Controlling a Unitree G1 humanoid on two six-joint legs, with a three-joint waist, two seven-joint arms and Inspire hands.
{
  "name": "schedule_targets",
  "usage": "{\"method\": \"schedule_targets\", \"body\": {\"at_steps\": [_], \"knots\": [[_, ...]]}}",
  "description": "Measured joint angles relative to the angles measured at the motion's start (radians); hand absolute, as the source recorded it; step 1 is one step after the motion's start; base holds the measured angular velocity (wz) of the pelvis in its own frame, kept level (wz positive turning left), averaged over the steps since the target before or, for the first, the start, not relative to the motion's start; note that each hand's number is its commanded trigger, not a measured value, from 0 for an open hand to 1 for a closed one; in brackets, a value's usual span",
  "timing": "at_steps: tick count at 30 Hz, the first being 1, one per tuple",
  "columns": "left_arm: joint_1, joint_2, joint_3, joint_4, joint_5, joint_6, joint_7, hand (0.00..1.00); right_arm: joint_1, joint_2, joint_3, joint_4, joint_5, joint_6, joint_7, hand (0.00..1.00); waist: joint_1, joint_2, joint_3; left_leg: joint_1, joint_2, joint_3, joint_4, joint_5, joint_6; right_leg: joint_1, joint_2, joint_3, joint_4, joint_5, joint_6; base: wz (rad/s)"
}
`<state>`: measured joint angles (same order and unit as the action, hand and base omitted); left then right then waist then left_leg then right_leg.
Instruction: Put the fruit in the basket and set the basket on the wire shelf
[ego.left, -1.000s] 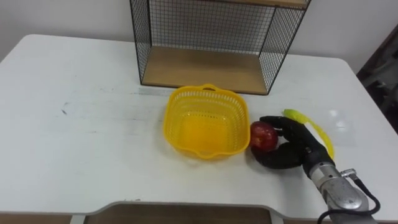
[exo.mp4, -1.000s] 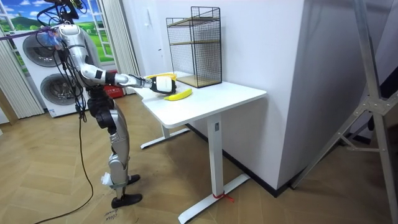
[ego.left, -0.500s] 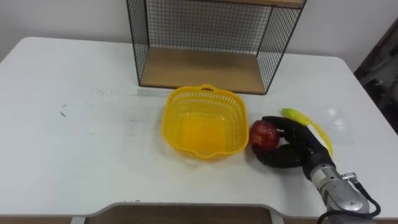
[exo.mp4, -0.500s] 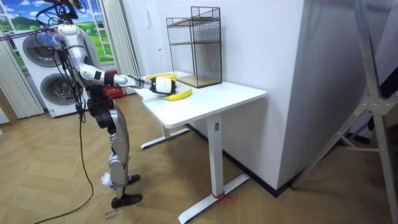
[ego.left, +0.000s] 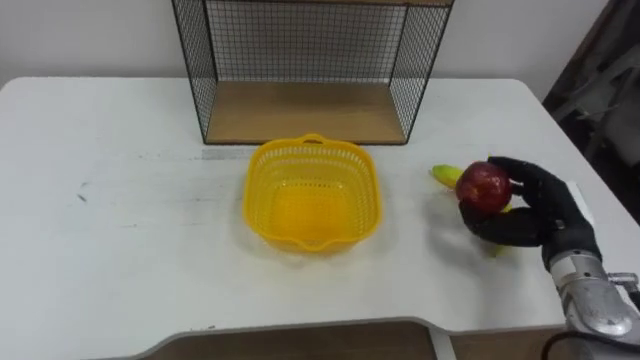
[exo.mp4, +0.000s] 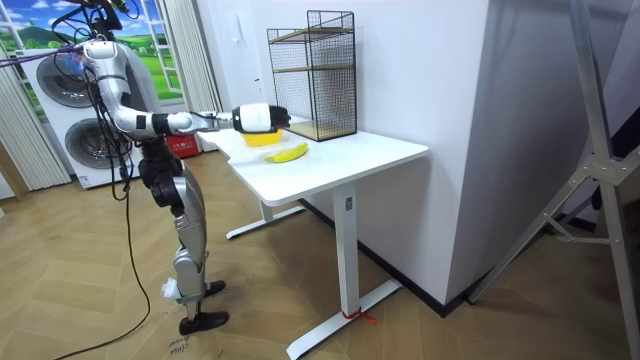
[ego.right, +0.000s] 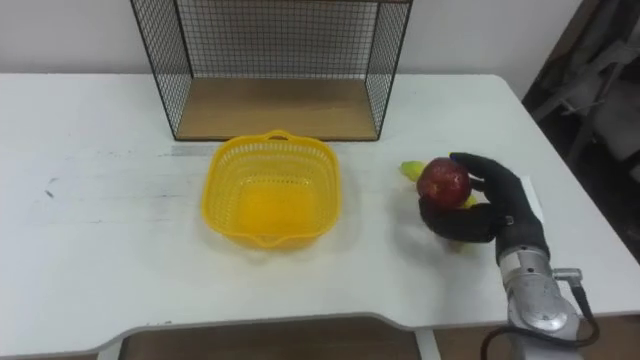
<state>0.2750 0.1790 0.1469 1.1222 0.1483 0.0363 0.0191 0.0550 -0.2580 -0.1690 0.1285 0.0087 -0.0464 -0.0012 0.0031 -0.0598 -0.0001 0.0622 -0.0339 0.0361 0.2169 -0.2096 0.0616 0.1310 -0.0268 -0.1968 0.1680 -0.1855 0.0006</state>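
My right hand (ego.left: 530, 205) is shut on a red apple (ego.left: 484, 186) and holds it raised above the white table (ego.left: 120, 240), to the right of the basket; the right eye view also shows the hand (ego.right: 488, 205) with the apple (ego.right: 444, 180). A yellow banana (ego.left: 446, 175) lies under the hand, mostly hidden by it. The yellow plastic basket (ego.left: 310, 192) stands empty in the middle of the table. Behind it the black wire shelf (ego.left: 305, 70) has a wooden floor. In the room view I stand at the table's end with the right hand (exo.mp4: 258, 118) out over the banana (exo.mp4: 288, 152).
The table's right edge runs close to my right hand. Bare tabletop spreads to the left of the basket (ego.right: 272, 190). The wire shelf (exo.mp4: 314, 74) stands against the white wall, and washing machines (exo.mp4: 62, 120) stand behind me.
My right hand has lifted the apple off the table and carried it up and to the right, away from the basket's side. The head camera has shifted.
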Motion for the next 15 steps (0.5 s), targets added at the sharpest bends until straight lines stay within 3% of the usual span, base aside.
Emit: {"method": "schedule_targets", "body": {"at_steps": [15], "knots": [[-0.016, -0.002, -0.051, 0.010, 0.015, -0.023, 0.000, 0.00, 0.000, -0.007, 0.040, -0.201, -0.016, -0.008, 0.001, 1.00, 0.004, -0.007, 0.0001, -0.010, 0.003, 0.014, -0.018, 0.000, 0.000, -0.027, 0.000, 0.007, 0.002, 0.001, -0.001, -0.03]]}}
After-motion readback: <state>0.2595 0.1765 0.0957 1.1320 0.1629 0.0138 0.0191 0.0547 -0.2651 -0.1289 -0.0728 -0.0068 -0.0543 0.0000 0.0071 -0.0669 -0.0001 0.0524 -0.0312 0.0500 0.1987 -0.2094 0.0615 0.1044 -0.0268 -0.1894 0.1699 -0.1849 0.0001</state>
